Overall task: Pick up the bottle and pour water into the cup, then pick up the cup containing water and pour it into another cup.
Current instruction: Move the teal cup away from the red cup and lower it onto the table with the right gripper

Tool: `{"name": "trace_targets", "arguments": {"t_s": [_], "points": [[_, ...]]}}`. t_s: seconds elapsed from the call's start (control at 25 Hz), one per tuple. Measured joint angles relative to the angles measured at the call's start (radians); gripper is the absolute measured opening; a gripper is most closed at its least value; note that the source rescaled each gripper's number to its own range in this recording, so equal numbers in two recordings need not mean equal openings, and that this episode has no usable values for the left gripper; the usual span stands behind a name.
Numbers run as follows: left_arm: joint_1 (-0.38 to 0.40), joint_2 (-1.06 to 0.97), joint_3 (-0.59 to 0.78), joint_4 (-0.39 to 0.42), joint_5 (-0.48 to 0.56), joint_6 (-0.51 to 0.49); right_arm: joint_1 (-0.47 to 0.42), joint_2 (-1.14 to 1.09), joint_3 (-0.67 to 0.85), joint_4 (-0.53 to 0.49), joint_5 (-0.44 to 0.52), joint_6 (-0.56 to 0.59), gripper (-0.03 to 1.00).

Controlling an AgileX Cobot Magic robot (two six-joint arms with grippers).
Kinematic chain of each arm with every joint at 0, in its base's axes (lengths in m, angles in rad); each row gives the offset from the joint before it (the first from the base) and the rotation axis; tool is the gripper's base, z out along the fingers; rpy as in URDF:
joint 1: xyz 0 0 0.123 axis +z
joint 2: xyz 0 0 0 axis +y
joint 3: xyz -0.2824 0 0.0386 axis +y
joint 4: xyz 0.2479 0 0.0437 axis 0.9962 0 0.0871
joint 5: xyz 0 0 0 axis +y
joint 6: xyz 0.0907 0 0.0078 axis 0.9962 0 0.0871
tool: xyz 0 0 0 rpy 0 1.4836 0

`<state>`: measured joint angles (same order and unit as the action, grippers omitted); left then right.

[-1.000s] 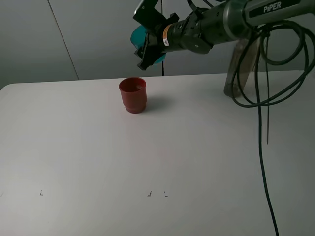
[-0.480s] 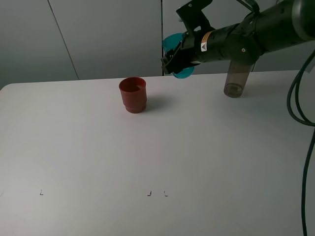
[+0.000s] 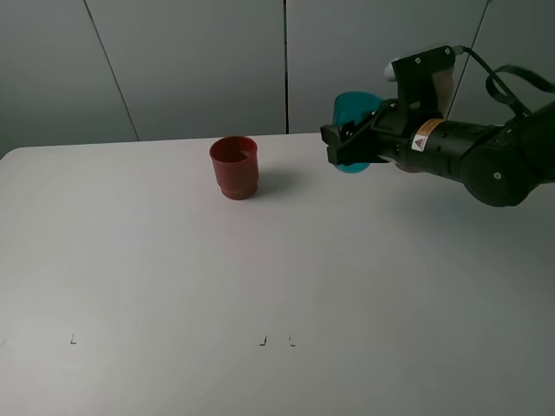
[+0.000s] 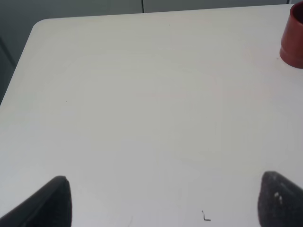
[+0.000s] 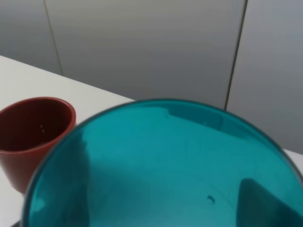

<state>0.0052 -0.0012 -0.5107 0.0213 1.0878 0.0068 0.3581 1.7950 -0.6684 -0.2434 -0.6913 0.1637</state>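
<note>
The teal cup [image 3: 353,111] hangs upright above the table, right of the red cup [image 3: 234,166], with my right gripper [image 3: 349,147] shut on its side. In the right wrist view the teal cup's open mouth [image 5: 165,165] fills the picture, and the red cup [image 5: 33,137] stands beyond it on the table. The bottle [image 3: 446,87] is almost wholly hidden behind my right arm; only a sliver shows. My left gripper [image 4: 165,208] is open over bare table, far from the red cup [image 4: 293,40]; it does not show in the exterior view.
The white table [image 3: 173,277] runs wide in front of the red cup, with small black marks [image 3: 262,341] near its front. Grey wall panels [image 3: 173,61] stand behind the far edge.
My right arm has swung right and down from above the red cup, carrying the teal cup. The cup has turned from tipped over back to upright.
</note>
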Motion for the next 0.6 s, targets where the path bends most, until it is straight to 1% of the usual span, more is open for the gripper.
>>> {"name": "trace_targets", "arguments": {"t_s": [0.08, 0.28, 0.44, 0.6], "points": [[0.000, 0.000, 0.000, 0.000, 0.000, 0.000, -0.017, 0.000, 0.037, 0.004, -0.016, 0.000, 0.08], [0.000, 0.000, 0.000, 0.000, 0.000, 0.000, -0.036, 0.000, 0.114, 0.053, -0.056, -0.002, 0.08], [0.000, 0.000, 0.000, 0.000, 0.000, 0.000, -0.038, 0.007, 0.152, 0.097, -0.065, -0.029, 0.08], [0.000, 0.000, 0.000, 0.000, 0.000, 0.000, -0.038, 0.060, 0.163, 0.105, -0.084, -0.056, 0.08]]}}
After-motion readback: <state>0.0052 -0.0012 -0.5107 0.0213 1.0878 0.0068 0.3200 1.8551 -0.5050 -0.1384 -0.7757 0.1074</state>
